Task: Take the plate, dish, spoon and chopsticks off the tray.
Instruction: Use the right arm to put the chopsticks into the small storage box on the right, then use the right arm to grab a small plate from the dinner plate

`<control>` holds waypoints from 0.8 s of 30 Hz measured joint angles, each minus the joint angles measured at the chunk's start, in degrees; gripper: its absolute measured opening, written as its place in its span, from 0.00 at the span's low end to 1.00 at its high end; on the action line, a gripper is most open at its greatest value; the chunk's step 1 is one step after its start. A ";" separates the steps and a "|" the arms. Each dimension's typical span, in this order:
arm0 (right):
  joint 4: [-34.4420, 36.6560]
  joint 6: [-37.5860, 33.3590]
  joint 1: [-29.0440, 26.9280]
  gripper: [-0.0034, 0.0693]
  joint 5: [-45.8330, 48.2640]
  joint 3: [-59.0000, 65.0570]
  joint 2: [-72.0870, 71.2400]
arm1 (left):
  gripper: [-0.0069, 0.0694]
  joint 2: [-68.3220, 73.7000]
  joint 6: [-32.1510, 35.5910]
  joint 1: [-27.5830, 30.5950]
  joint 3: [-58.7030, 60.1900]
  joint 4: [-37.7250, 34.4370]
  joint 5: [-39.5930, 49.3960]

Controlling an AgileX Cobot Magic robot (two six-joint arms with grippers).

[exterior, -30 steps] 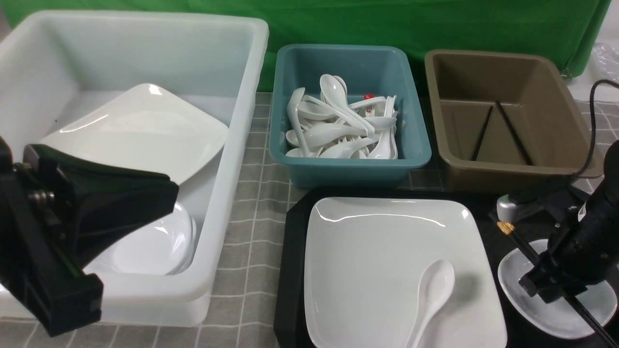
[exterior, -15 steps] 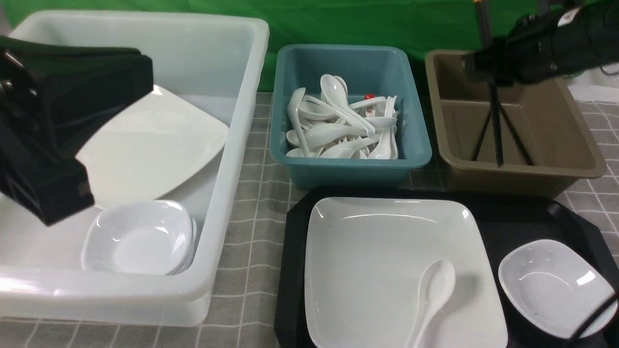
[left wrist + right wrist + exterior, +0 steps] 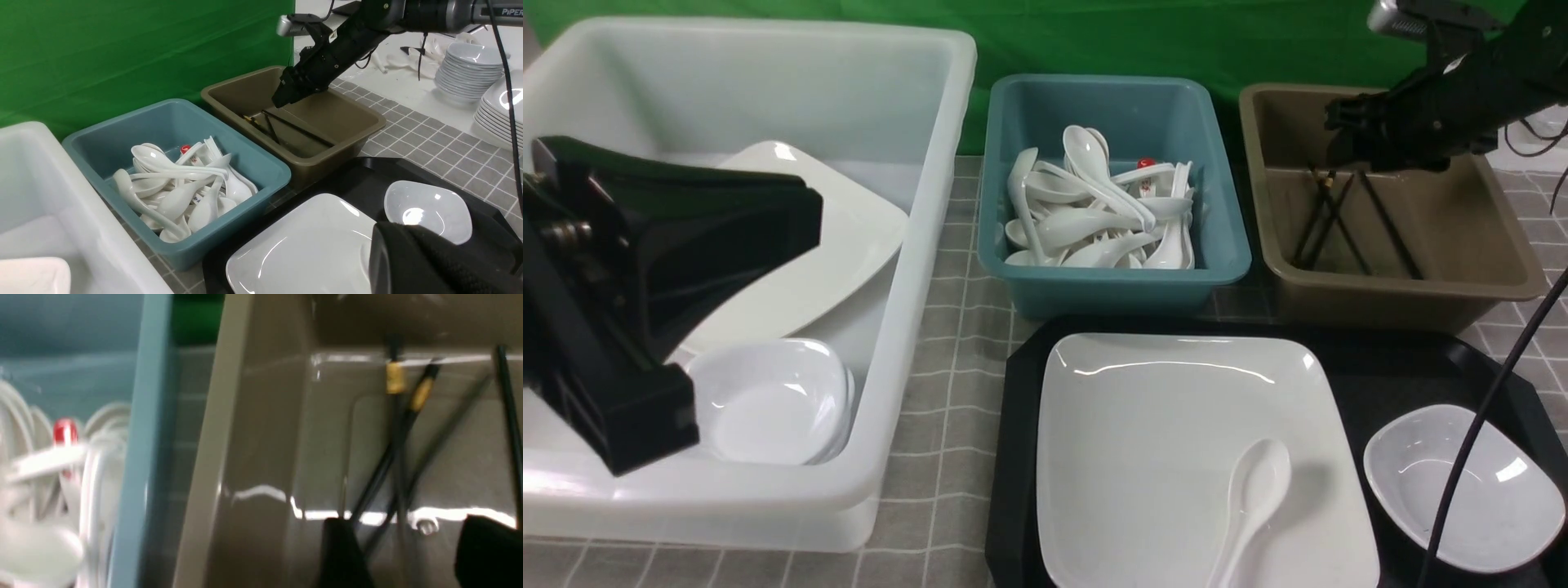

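On the black tray (image 3: 1356,359) sits the large white plate (image 3: 1176,441) with the white spoon (image 3: 1254,498) lying on its near right part. The small white dish (image 3: 1462,490) rests on the tray to the plate's right. The black chopsticks (image 3: 1311,237) with gold bands lie loose inside the brown tub (image 3: 1486,245); in the right wrist view the chopsticks (image 3: 380,473) lie below the jaws. My right gripper (image 3: 1339,135) hangs open over that tub, holding nothing. Over the white tub at the left, my left gripper (image 3: 805,216) is shut and empty.
The big white tub (image 3: 915,269) holds a square plate and stacked small dishes. A teal tub (image 3: 1111,282) full of white spoons stands between it and the brown tub. The right arm's cable (image 3: 1478,425) hangs in front of the dish. Stacked plates (image 3: 498,110) stand far right.
My right gripper lifted the chopsticks off the tray, carried them over the brown tub and opened; they now lie in the tub. My left arm rose, then dropped back a little.
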 joint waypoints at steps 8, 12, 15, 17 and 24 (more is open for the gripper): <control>-9.85 -0.59 2.82 0.39 19.48 2.54 -14.19 | 0.11 0.00 0.00 0.00 0.00 1.28 0.17; -19.43 -1.85 11.49 0.38 23.11 15.52 -25.93 | 0.11 0.00 0.12 0.00 0.00 1.61 1.04; -23.68 -3.33 17.09 0.41 23.91 26.98 -31.97 | 0.12 0.00 0.18 0.00 0.00 1.80 1.47; -26.13 -3.83 19.89 0.46 23.20 34.89 -35.70 | 0.12 0.00 0.24 0.00 0.00 1.80 1.52; -28.84 -4.95 21.35 0.72 10.50 57.05 -38.04 | 0.12 0.00 0.28 0.00 0.00 1.58 1.69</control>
